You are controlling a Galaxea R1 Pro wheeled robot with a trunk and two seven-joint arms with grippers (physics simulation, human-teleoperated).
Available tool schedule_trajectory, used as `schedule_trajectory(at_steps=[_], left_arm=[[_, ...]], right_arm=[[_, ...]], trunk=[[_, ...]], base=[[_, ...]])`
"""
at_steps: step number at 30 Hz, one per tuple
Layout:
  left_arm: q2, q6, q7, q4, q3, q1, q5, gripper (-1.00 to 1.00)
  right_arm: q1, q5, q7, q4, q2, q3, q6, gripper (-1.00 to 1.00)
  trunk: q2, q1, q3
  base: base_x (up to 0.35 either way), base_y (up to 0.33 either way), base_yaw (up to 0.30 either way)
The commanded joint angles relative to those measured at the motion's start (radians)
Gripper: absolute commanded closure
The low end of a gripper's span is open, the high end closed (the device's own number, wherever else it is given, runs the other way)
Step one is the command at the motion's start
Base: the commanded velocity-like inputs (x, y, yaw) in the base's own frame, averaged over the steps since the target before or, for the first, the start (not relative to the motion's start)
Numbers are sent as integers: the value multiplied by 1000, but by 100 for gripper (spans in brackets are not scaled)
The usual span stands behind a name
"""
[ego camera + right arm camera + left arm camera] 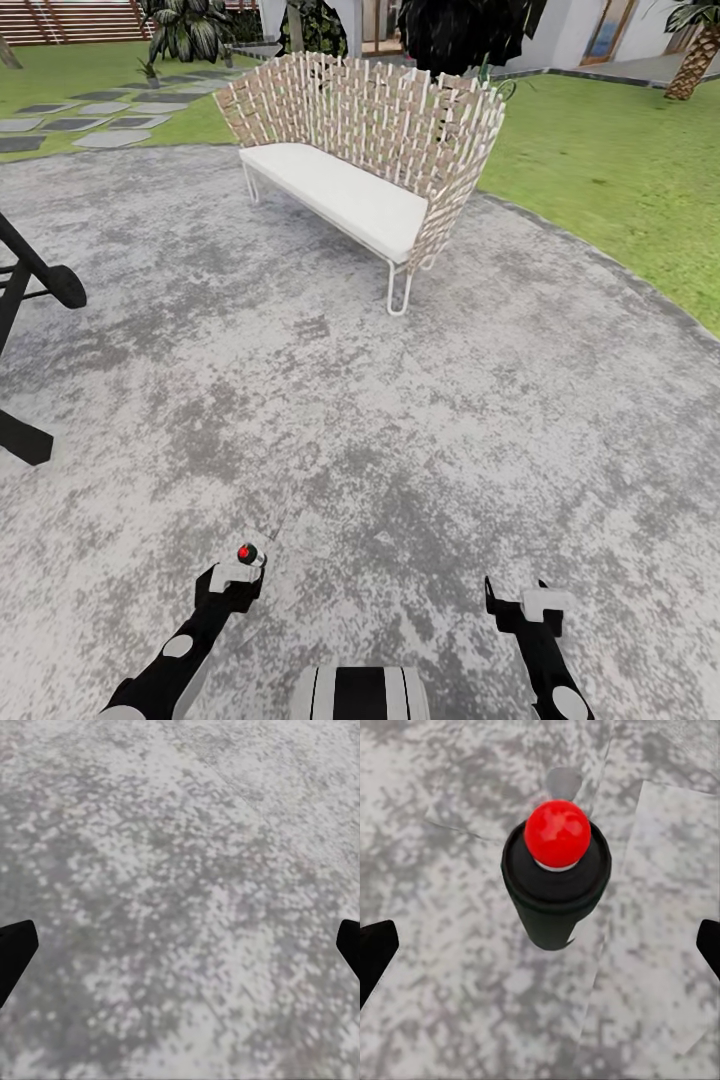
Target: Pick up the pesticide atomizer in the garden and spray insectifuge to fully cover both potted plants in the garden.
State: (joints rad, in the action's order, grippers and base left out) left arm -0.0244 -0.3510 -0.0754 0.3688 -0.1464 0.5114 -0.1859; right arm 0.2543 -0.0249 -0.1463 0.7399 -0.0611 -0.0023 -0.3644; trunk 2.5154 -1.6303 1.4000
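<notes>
The pesticide atomizer point(556, 881) has a black neck and a round red knob, with a faint see-through body spreading toward both fingers. My left gripper point(540, 952) is open around it, and only the dark fingertips point(375, 949) show at the frame's edges. In the head view the atomizer point(248, 553) sits at the tip of my left gripper point(235, 578), low and left of centre above the paving. My right gripper point(518, 600) stands open and holds nothing; in its wrist view the right gripper point(180, 952) faces bare grey paving. The garden lawn point(600, 150) lies beyond. A potted plant is in view far off, by the stepping stones.
I stand on a round grey speckled patio point(400, 400). A woven bench with a white seat point(350, 190) stands ahead. A black frame point(30, 280) juts in at the left. Stepping stones point(100, 115), a striped-leaf shrub point(185, 30), a wooden fence point(70, 20) and a palm trunk point(695, 60) lie farther off.
</notes>
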Motion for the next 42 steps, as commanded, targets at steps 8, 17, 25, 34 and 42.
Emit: schedule_trajectory(at_steps=[8,17,25,34,42], left_arm=[[1,-3,-7,-1,-9,-1,-7,-100],[0,-3,-7,-1,-9,-1,-7,-100],[1,-3,0,-1,-9,-2,-7,-100],[-1,-3,0,-1,-7,-2,-7,-100],[0,-3,-1,-1,-6,-2,-9,-100]], right_arm=[[1,-3,-4,0,0,1,-2,-100],[0,-3,-4,0,0,1,-2,-100],[1,-3,-4,0,0,1,-2,-100],[1,-3,-4,-2,0,1,-2,-100],[1,-3,-4,-3,0,0,-2,-100]], trunk=[[0,0,1],[0,0,1],[0,0,1],[0,0,1],[2,-3,28]], base=[[38,7,0],[26,0,0],[70,-13,0],[22,-5,0],[1,0,0]])
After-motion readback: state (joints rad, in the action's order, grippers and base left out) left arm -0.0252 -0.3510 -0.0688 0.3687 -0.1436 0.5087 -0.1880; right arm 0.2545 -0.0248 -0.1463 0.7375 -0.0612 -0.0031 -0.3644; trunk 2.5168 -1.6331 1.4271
